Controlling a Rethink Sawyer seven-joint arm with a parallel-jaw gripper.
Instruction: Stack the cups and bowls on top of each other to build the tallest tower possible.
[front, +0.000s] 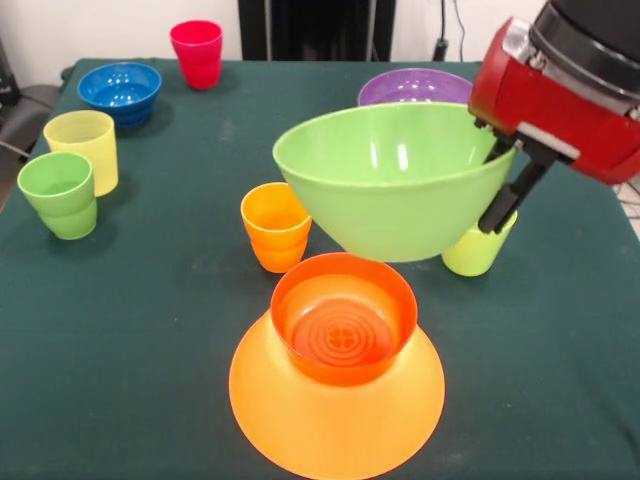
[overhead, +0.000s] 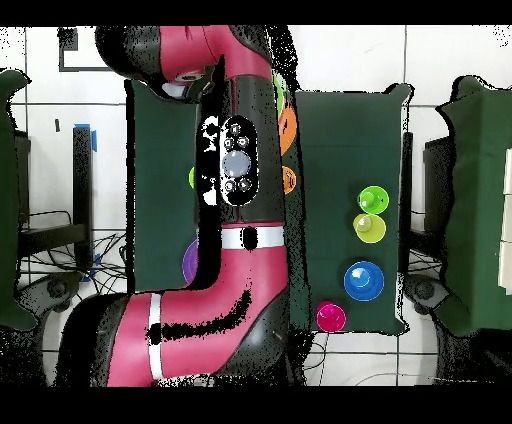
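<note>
Reading the front view from left to right, a green cup (front: 60, 194) and a pale yellow cup (front: 84, 148) stand upright and touching on the dark green surface (front: 150, 330), with a blue bowl (front: 120, 92) and a red cup (front: 197, 53) farther back, all mouths up. Near the middle an orange cup (front: 275, 226) stands upright; just in front of it the very large orange bowl (front: 337, 410) lies mouth down as a base, and the small red-orange bowl (front: 344, 317) sits on it mouth up, making the tower two pieces high. The medium green bowl (front: 392, 178) hangs in the air above that stack, mouth up and slightly tilted, its rim gripped at the right by the black pincer (front: 507, 170) of the red arm (front: 560, 95). A lime green cup (front: 478, 248) stands partly hidden behind this bowl, and the purple bowl (front: 415, 88) sits behind it. In the overhead view the arm covers the held bowl, the pincer and most of the stack, leaving only slivers of orange, lime and purple at its edges, while the four pieces at the surface's other end show plainly as round open mouths.
</note>
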